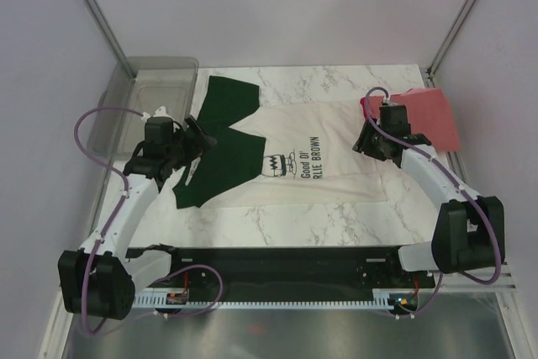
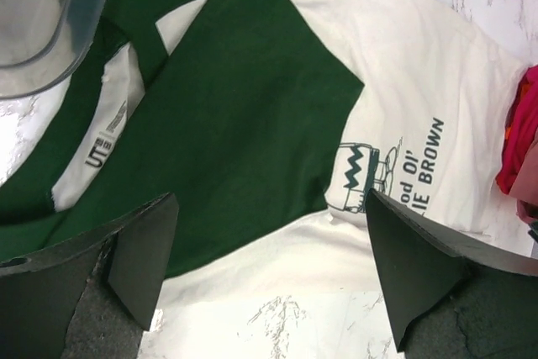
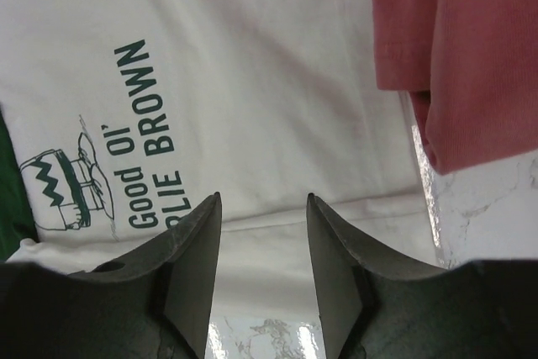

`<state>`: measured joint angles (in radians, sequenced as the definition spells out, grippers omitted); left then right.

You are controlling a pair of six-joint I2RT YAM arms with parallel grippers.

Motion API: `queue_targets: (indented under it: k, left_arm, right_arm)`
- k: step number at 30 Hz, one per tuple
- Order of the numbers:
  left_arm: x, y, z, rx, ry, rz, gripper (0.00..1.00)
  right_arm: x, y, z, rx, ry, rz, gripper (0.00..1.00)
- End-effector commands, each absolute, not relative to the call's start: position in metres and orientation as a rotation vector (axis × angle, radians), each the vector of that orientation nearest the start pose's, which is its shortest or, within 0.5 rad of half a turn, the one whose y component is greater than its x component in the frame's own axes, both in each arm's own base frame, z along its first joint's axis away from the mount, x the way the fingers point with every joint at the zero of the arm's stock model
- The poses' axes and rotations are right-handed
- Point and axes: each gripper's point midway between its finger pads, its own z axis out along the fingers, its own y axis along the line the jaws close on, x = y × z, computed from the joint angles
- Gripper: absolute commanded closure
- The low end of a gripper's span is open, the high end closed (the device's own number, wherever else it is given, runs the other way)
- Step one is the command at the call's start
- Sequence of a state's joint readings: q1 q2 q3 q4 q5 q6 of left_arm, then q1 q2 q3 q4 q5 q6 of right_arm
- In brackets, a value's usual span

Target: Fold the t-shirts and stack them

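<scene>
Marble table (image 1: 336,216) | cream shirt (image 1: 324,157) long axis left-right | collar (image 2: 105,128) toward bin (image 1: 155,81)

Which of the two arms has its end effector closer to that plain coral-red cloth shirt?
Right. The right end effector hangs just beside the plain coral-red cloth shirt; the left end effector is across the cream-white, green-sleeved shirt, over its far sleeve.

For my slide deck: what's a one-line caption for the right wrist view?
Open right gripper above the cream printed t-shirt, with the coral-red t-shirt beside it on the marble table.
</scene>
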<state>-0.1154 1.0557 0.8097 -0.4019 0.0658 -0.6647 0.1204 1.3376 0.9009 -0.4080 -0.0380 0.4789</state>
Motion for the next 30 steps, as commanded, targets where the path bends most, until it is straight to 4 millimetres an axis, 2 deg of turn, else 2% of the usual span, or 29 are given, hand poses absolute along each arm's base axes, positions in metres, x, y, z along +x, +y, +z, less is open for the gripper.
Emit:
queue_targets:
  k: [1, 3, 4, 5, 7, 11, 12, 13, 15, 16, 17, 19, 20, 21, 22, 24, 25, 27, 30]
  left_arm:
    - [0.347, -0.085, 0.2, -0.454, 2.081, -0.546, 0.0]
    - [0.361, -0.085, 0.214, -0.453, 2.022, -0.557, 0.0]
    - [0.369, -0.086, 0.21, -0.463, 2.029, -0.553, 0.0]
    - [0.377, -0.086, 0.219, -0.456, 2.007, -0.556, 0.0]
    - [0.392, -0.088, 0.221, -0.452, 2.001, -0.554, 0.0]
    - [0.433, -0.095, 0.216, -0.416, 2.027, -0.546, 0.0]
    - [0.439, -0.094, 0.216, -0.415, 2.026, -0.537, 0.0]
    - [0.449, -0.092, 0.221, -0.42, 2.011, -0.522, 0.01]
    - [0.463, -0.093, 0.212, -0.421, 2.027, -0.512, 0.0]
    - [0.472, -0.095, 0.222, -0.407, 2.006, -0.518, 0.0]
    - [0.48, -0.096, 0.211, -0.407, 2.027, -0.51, 0.0]
    - [0.492, -0.096, 0.21, -0.389, 2.029, -0.497, 0.0]
    - [0.501, -0.098, 0.217, -0.375, 2.015, -0.501, 0.0]
    - [0.509, -0.099, 0.204, -0.375, 2.039, -0.493, 0.01]
    - [0.519, -0.101, 0.211, -0.353, 2.024, -0.496, 0.01]
    - [0.53, -0.104, 0.208, -0.341, 2.028, -0.505, 0.02]
    - [0.54, -0.107, 0.205, -0.331, 2.031, -0.507, 0.02]
    - [0.548, -0.111, 0.199, -0.32, 2.046, -0.524, 0.03]
    - [0.562, -0.113, 0.187, -0.326, 2.067, -0.523, 0.04]
  right_arm:
    - [0.382, 0.06, 0.134, 0.375, 2.317, 0.25, 0.48]
    - [0.4, 0.064, 0.135, 0.37, 2.319, 0.253, 0.49]
    - [0.406, 0.065, 0.136, 0.369, 2.318, 0.255, 0.49]
    - [0.413, 0.064, 0.137, 0.37, 2.317, 0.25, 0.49]
    - [0.431, 0.064, 0.136, 0.374, 2.313, 0.232, 0.49]
    - [0.464, 0.066, 0.134, 0.343, 2.307, 0.21, 0.47]
    - [0.478, 0.066, 0.132, 0.335, 2.307, 0.201, 0.46]
    - [0.485, 0.065, 0.131, 0.334, 2.309, 0.187, 0.46]
    - [0.504, 0.064, 0.127, 0.337, 2.305, 0.159, 0.45]
    - [0.511, 0.06, 0.126, 0.345, 2.3, 0.132, 0.45]
    - [0.517, 0.059, 0.125, 0.345, 2.298, 0.12, 0.45]
    - [0.536, 0.056, 0.119, 0.354, 2.292, 0.08, 0.45]
    - [0.54, 0.05, 0.116, 0.367, 2.295, 0.039, 0.45]
    - [0.554, 0.049, 0.111, 0.37, 2.295, 0.025, 0.45]
    - [0.558, 0.05, 0.107, 0.368, 2.308, 0.017, 0.44]
    - [0.577, 0.052, 0.097, 0.369, 2.309, 0.015, 0.44]
    - [0.581, 0.053, 0.092, 0.368, 2.321, 0.013, 0.44]
    - [0.597, 0.054, 0.08, 0.374, 2.327, 0.012, 0.45]
    - [0.603, 0.049, 0.06, 0.403, 2.362, -0.045, 0.45]
